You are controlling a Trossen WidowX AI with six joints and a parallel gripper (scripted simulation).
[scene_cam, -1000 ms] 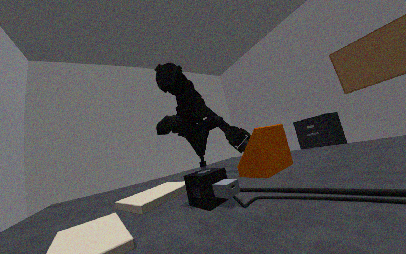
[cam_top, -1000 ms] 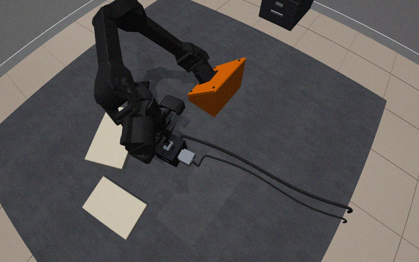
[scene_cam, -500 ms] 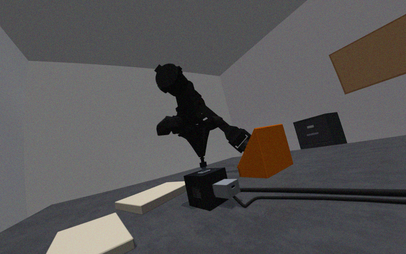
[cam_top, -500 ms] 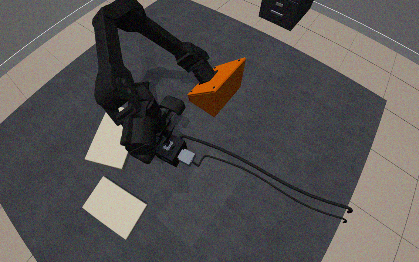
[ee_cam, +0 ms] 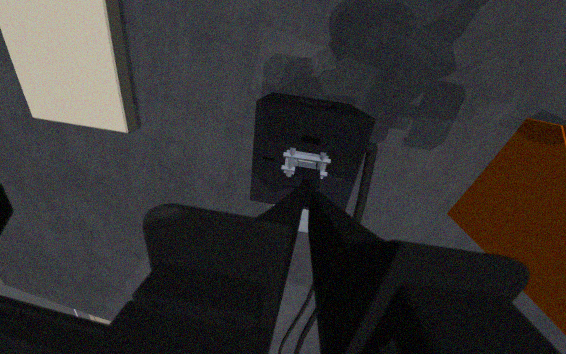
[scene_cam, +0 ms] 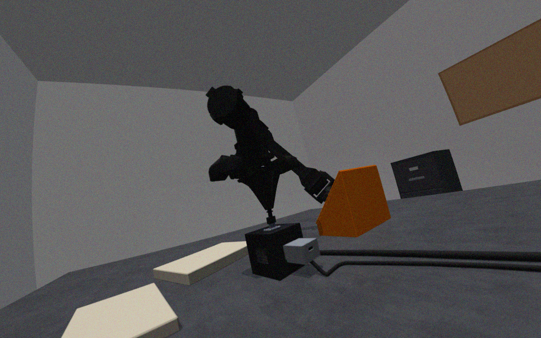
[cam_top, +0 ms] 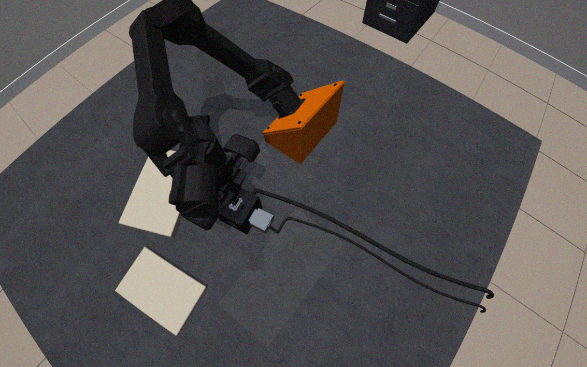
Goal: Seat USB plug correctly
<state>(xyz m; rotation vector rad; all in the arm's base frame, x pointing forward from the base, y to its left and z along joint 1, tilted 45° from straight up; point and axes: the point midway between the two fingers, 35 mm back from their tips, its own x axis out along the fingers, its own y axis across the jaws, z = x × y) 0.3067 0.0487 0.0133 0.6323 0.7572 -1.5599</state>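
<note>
The black power cube (cam_top: pixel 241 223) (scene_cam: pixel 266 252) (ee_cam: pixel 309 120) stands on the dark mat. Its top carries a silver-framed socket (cam_top: pixel 237 204) (scene_cam: pixel 273 228) (ee_cam: pixel 306 160). My gripper (scene_cam: pixel 270 211) (ee_cam: pixel 306 197) points straight down over the socket and is shut on the small dark USB plug (scene_cam: pixel 270 219). The plug's lower end sits partway in the socket on the cube's top. In the wrist view the fingers hide the plug. In the top view the wrist covers most of it.
A grey adapter (cam_top: pixel 260 219) (scene_cam: pixel 302 249) is plugged into the cube's side, with two black cables (cam_top: pixel 355 237) (scene_cam: pixel 432 256) running right. The orange arm base (cam_top: pixel 306 121) (scene_cam: pixel 352 201) (ee_cam: pixel 524 210) stands behind. Two cream slabs (cam_top: pixel 152 200) (cam_top: pixel 161 290) (scene_cam: pixel 198 260) (ee_cam: pixel 64 60) lie left. A filing cabinet (cam_top: pixel 398 15) (scene_cam: pixel 426 172) stands far back.
</note>
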